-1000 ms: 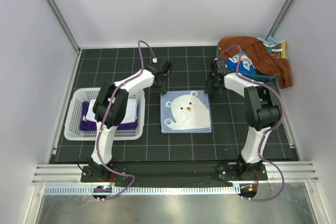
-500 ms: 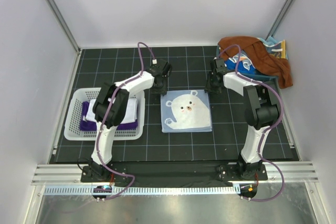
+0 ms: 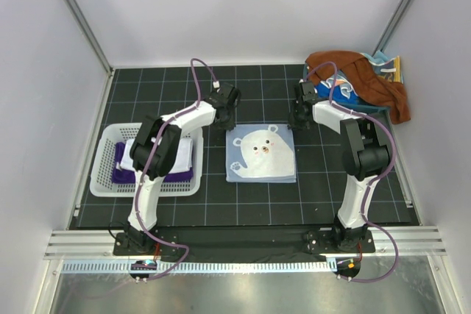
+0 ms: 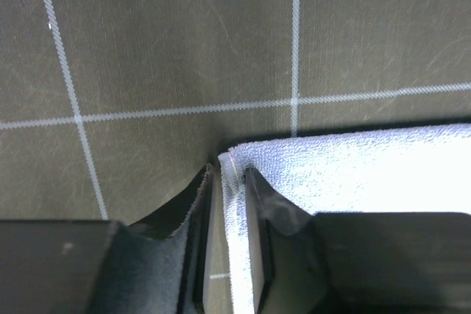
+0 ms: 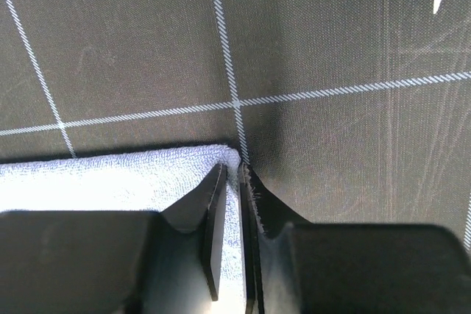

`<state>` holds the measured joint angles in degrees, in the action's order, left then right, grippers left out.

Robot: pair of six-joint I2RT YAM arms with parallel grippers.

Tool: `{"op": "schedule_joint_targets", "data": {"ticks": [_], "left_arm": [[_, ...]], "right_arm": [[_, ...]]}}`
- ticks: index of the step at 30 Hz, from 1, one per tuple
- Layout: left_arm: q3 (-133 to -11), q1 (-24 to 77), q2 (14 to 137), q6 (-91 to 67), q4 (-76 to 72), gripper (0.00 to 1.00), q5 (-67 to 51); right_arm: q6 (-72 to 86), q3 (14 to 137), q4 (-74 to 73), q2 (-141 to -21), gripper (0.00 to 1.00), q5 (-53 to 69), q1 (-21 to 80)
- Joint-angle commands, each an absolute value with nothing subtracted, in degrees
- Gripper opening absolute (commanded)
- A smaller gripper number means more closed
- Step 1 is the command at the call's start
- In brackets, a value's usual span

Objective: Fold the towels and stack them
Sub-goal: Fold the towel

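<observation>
The light blue bear-face towel (image 3: 261, 154) lies flat on the black gridded mat in the middle. My left gripper (image 3: 223, 124) is at its far left corner. In the left wrist view, that gripper (image 4: 228, 173) is closing on the towel's (image 4: 368, 167) corner hem. My right gripper (image 3: 296, 121) is at the far right corner. In the right wrist view, that gripper (image 5: 233, 168) is nearly shut on the towel's (image 5: 110, 170) corner. A folded white towel (image 3: 184, 154) lies on a dark purple towel (image 3: 121, 174) in the basket. A rust-brown towel (image 3: 368, 75) lies in a heap at the back right.
The white slotted basket (image 3: 103, 182) stands at the left of the mat. The back-right heap also holds blue and patterned cloths (image 3: 342, 92). Grey walls close in the mat on the left, far and right sides.
Both grippers have shifted slightly toward the far side. The bear towel's near edge has slid a little that way with them.
</observation>
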<state>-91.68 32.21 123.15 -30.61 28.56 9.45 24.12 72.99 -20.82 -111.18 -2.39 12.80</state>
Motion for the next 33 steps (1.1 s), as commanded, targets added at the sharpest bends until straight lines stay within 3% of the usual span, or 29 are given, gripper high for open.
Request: {"op": "schedule_joint_targets", "data": {"ticks": [1, 14, 33], "left_arm": [[-89.48, 31.9, 124.37, -32.25, 26.37, 0.25, 8.79], [-89.38, 31.99, 122.17, -31.29, 22.59, 0.0, 11.16], [-84.99, 31.9, 111.54, -30.76, 16.53, 0.0, 8.97]], "right_arm": [[24.0, 74.27, -20.04, -112.68, 0.18, -2.9, 13.01], [23.29, 74.8, -18.9, -111.98, 0.02, -2.29, 12.83], [22.85, 67.68, -11.69, -98.53, 0.01, -2.46, 12.92]]}}
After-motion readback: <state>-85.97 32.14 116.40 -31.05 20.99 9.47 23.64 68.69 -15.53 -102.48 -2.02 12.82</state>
